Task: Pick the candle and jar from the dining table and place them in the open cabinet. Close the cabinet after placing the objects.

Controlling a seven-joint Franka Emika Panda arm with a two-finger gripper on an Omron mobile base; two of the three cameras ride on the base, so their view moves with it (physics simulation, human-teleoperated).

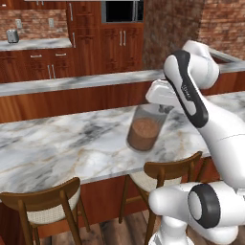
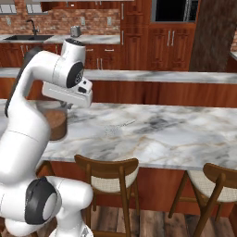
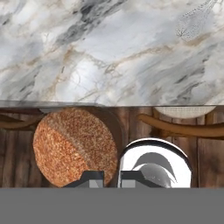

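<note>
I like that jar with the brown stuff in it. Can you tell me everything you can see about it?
The jar is a clear glass cylinder, with brown grainy stuff filling its lower half. It leans a little in the left base view. In the hand view it hangs past the table edge, over the wooden floor and stools. The gripper is shut on the jar rim from above. I can't see a lid.

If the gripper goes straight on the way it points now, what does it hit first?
The jar. The gripper points down and looks shut on the rim, with the brown fill right ahead. Beyond the jar it would probably meet the table near its edge, though depth is unclear.
</note>
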